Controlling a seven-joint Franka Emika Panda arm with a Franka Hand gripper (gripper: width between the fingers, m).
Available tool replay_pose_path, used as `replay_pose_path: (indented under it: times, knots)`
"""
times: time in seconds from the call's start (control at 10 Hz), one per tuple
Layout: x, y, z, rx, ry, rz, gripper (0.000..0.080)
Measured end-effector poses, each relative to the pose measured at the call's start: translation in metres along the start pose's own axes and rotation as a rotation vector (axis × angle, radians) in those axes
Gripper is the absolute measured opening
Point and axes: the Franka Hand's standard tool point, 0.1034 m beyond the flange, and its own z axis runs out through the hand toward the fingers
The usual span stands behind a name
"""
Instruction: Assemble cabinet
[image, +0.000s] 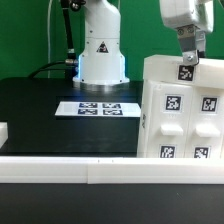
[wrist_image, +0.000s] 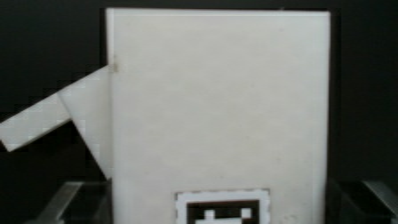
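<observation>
The cabinet (image: 180, 115) is a large white box with several square tags on its front, standing at the exterior view's right. My gripper (image: 186, 55) is at its top, closed on the part with a tagged top face (image: 186, 72). In the wrist view that white face (wrist_image: 217, 100) fills the middle, with a tag (wrist_image: 222, 208) close to my gripper (wrist_image: 217, 205). The dark fingers (wrist_image: 71, 200) stand on either side of the face. The jaws are closed on the white tagged part of the cabinet.
The marker board (image: 98, 108) lies on the black table in front of the robot base (image: 100, 55). A low white wall (image: 70, 165) runs along the front. A small white block (image: 4, 130) sits at the left edge. A slanted white strip (wrist_image: 45, 120) shows beside the cabinet.
</observation>
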Motion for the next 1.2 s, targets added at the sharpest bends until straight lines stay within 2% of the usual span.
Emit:
replay_pose_path:
  times: [0.5, 0.6, 0.7, 0.8, 1.2]
  knots:
    - [-0.004, 0.001, 0.0, -0.008, -0.043, 0.085, 0.056]
    - [-0.005, 0.002, -0.001, -0.009, -0.047, 0.059, 0.0712]
    - [-0.005, 0.001, -0.003, -0.004, -0.056, 0.036, 0.0712]
    - [-0.007, -0.001, -0.007, 0.0, -0.068, 0.017, 0.0784]
    - [-0.011, -0.01, -0.02, 0.028, -0.123, 0.013, 0.0797]
